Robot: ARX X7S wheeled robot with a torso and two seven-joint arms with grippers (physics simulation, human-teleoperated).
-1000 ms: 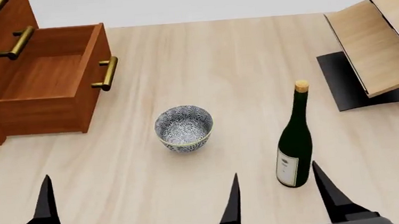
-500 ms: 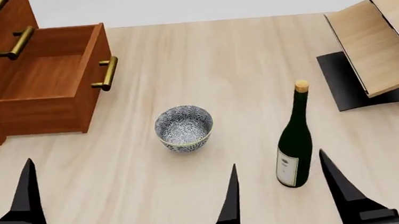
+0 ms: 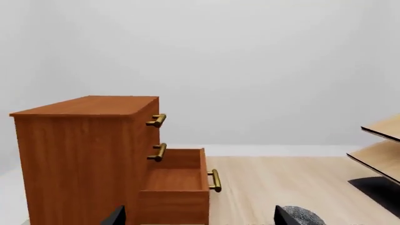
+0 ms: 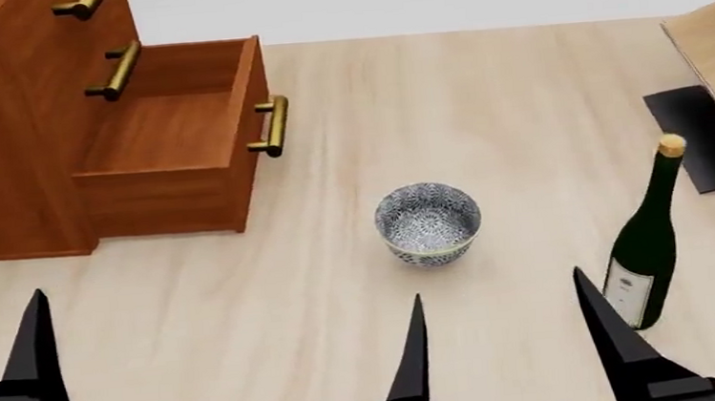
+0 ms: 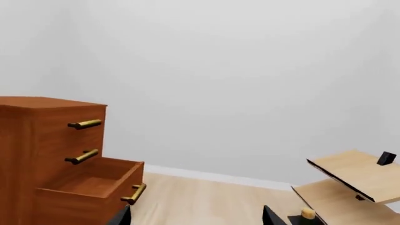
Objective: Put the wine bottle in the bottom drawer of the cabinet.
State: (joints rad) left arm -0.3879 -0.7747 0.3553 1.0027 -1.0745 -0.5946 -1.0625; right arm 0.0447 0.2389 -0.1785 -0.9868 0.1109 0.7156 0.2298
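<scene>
The bottom drawer (image 4: 168, 139) is standing open; the wine bottle (image 4: 646, 240) is sitting ungrasped beside your right claw (image 4: 503, 347), whose fingers are spread apart.

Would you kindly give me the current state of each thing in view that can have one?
bottom drawer: pulled open, nothing visible inside
two upper drawers: closed
wine bottle: upright, corked, not gripped
bowl: upright, empty
left pincer: open, holding nothing
right pincer: open, beside the bottle
</scene>
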